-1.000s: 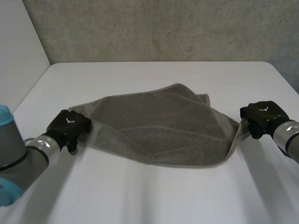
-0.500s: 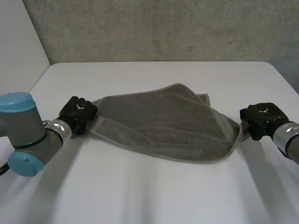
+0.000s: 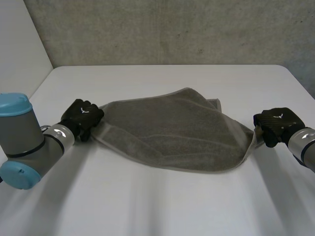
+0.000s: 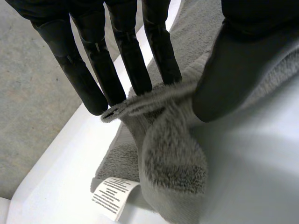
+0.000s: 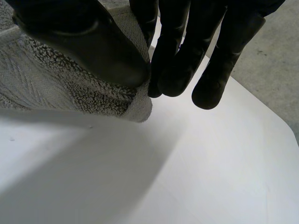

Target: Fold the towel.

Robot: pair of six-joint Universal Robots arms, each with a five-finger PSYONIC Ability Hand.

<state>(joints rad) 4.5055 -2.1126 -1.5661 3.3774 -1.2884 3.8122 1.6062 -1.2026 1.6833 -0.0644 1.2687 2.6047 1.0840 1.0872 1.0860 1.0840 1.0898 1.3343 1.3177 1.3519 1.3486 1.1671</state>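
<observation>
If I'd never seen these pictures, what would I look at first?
The big grey towel, stretched across the middle of the white table. The left hand pinches one end and the right hand pinches the other. A small printed label sticks out under the corner near the left hand.

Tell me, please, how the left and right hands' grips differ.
The left hand pinches a bunched towel corner beside the label; the right hand pinches a flat corner. The left hand holds the left end, the right hand the right end. Both pinch between thumb and fingers.
</observation>
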